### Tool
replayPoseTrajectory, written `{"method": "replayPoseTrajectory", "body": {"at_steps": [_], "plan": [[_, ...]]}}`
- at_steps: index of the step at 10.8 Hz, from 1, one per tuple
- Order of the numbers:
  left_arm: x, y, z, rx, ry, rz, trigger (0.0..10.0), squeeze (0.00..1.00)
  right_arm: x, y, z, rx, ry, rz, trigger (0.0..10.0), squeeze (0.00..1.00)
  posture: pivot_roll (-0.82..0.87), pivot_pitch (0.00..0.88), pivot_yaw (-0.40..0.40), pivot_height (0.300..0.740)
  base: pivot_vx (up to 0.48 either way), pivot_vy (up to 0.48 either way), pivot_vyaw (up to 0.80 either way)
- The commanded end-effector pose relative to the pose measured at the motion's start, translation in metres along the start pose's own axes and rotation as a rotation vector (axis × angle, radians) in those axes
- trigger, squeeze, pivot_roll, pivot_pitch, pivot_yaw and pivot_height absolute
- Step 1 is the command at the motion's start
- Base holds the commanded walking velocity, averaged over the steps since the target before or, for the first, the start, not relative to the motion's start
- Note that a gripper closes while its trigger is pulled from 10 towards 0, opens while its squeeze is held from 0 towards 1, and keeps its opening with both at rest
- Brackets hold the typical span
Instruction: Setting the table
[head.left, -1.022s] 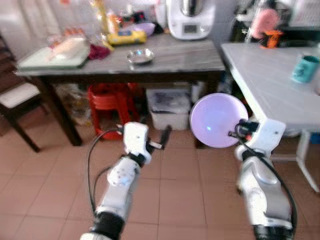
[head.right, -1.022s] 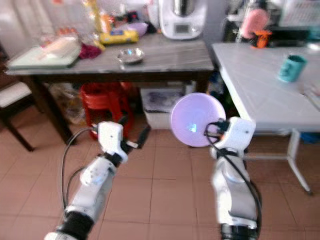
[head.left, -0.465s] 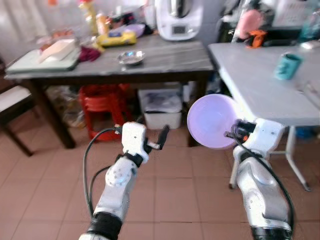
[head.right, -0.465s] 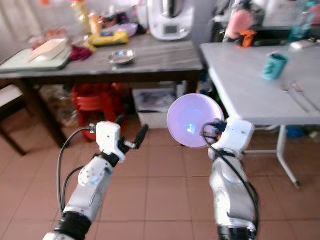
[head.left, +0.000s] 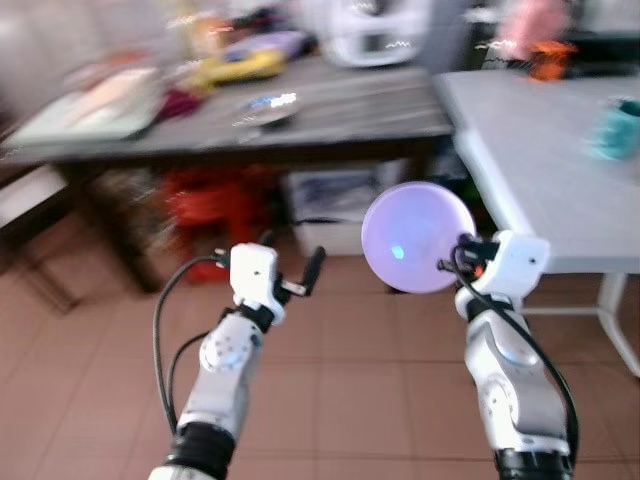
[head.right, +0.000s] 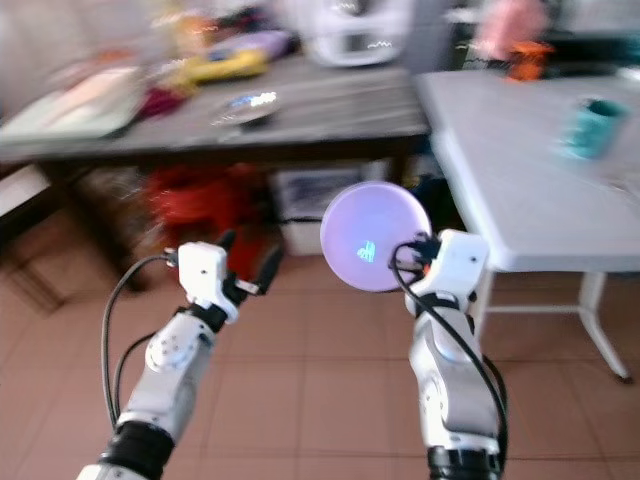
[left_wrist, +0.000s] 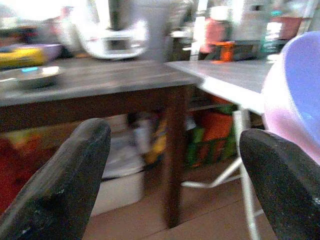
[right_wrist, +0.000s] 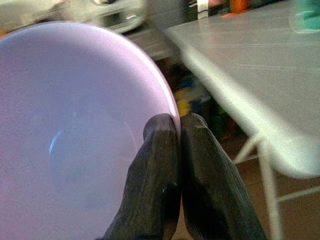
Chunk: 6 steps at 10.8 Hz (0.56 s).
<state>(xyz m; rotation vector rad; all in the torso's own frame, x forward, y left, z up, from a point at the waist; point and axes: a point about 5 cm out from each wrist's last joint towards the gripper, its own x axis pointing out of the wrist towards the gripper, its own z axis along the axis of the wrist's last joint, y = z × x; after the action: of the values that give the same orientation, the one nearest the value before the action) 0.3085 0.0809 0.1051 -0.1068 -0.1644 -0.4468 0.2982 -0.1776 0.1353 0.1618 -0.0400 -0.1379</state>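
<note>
The lilac bowl (head.left: 417, 237) is pinched by its rim in the closed right gripper (right_wrist: 179, 131) and held upright for carrying to the white worktop (head.left: 545, 150) on the right, while the left gripper (left_wrist: 175, 175) is held wide open and empty.

The round pale-lilac plastic bowl (head.left: 418, 237) stands on edge in the air, its deep glossy inside turned toward the camera. Its rim is pinched at the lower right between the two black fingers (right_wrist: 155, 185) of the right claw (right_wrist: 179, 125). It hangs just beside the near corner of the white bench (head.left: 545, 150), gripped above the level of the bench's top.
</note>
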Motion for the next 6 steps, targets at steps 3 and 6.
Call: {"method": "replayPoseTrajectory", "body": {"at_steps": [3, 6], "plan": [[0.0014, -0.0048, 0.0001, 0.003, 0.001, -0.023, 10.0, 0.0, 0.0003, -0.0041, 0.0057, -0.021, -0.027, -0.007, 10.0, 0.0, -0.18, 0.02, 0.058, 0.74, 0.48, 0.0, 0.0], [0.0023, -0.0064, -0.0005, 0.002, 0.003, -0.026, 10.0, 0.0, 0.0001, -0.0049, 0.0087, -0.034, -0.041, -0.004, 10.0, 0.0, -0.18, 0.02, 0.058, 0.74, 0.48, 0.0, 0.14]]}}
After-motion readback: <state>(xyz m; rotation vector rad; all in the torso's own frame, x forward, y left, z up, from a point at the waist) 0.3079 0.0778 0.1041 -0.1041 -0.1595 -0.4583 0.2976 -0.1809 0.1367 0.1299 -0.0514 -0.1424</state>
